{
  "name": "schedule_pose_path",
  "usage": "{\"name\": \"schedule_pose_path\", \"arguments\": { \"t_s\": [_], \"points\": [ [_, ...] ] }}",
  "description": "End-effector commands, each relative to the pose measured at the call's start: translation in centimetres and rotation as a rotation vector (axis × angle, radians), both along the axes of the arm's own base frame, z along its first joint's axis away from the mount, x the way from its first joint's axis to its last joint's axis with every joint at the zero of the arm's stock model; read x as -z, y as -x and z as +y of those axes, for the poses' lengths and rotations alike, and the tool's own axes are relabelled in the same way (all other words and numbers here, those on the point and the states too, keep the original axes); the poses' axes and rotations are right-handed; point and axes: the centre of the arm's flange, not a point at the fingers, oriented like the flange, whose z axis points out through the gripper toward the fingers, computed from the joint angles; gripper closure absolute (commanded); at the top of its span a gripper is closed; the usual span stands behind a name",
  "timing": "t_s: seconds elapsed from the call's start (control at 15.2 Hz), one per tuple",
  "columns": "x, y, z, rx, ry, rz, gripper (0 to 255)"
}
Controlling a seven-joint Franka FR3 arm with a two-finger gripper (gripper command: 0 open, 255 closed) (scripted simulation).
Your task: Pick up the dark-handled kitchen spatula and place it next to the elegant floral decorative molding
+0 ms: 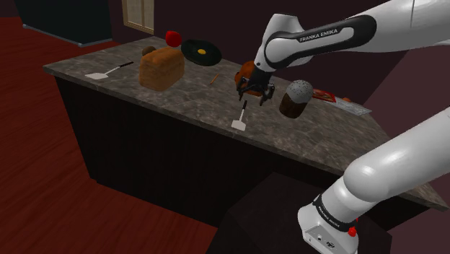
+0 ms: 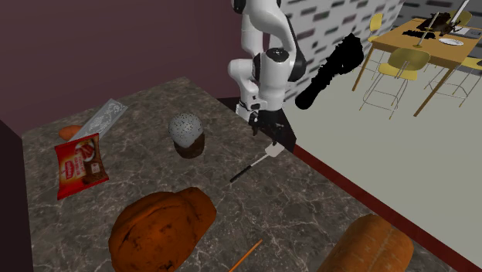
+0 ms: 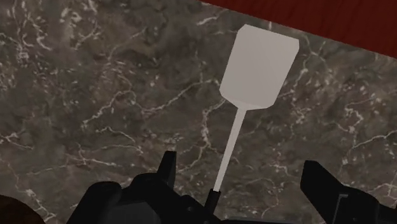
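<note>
A spatula (image 1: 240, 117) with a white blade and a thin dark handle lies flat on the marble counter (image 1: 180, 101), blade towards the front edge. My gripper (image 1: 256, 97) hangs open just above its handle end. In the wrist view the blade (image 3: 261, 67) lies ahead, and the pale shaft runs back between my fingers (image 3: 167, 168), closer to one of them, touching neither. In the second exterior view my gripper (image 2: 276, 143) only seems to be over the blade end, and the dark handle (image 2: 247, 170) pokes out across the counter. A lumpy orange-brown object (image 2: 162, 224) sits close behind.
A chocolate muffin (image 1: 296, 97) stands right beside the gripper, with a red snack bag (image 2: 79, 164) beyond it. A bread loaf (image 1: 161, 68), a black plate (image 1: 200, 50), a red object (image 1: 171, 37) and a second spatula (image 1: 108, 71) lie toward the shoulder view's left. The counter edge is near the blade.
</note>
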Motion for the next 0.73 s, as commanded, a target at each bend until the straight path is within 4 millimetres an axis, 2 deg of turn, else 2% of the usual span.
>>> {"name": "schedule_pose_path", "arguments": {
  "t_s": [0.0,0.2,0.66],
  "points": [
    [1.8,-1.8,-1.2,0.092,0.003,-0.002,0],
    [4.2,-3.8,-2.8,0.207,0.008,-0.003,0],
    [7.9,-3.9,-3.0,0.207,0.008,-0.003,0]
  ]
}}
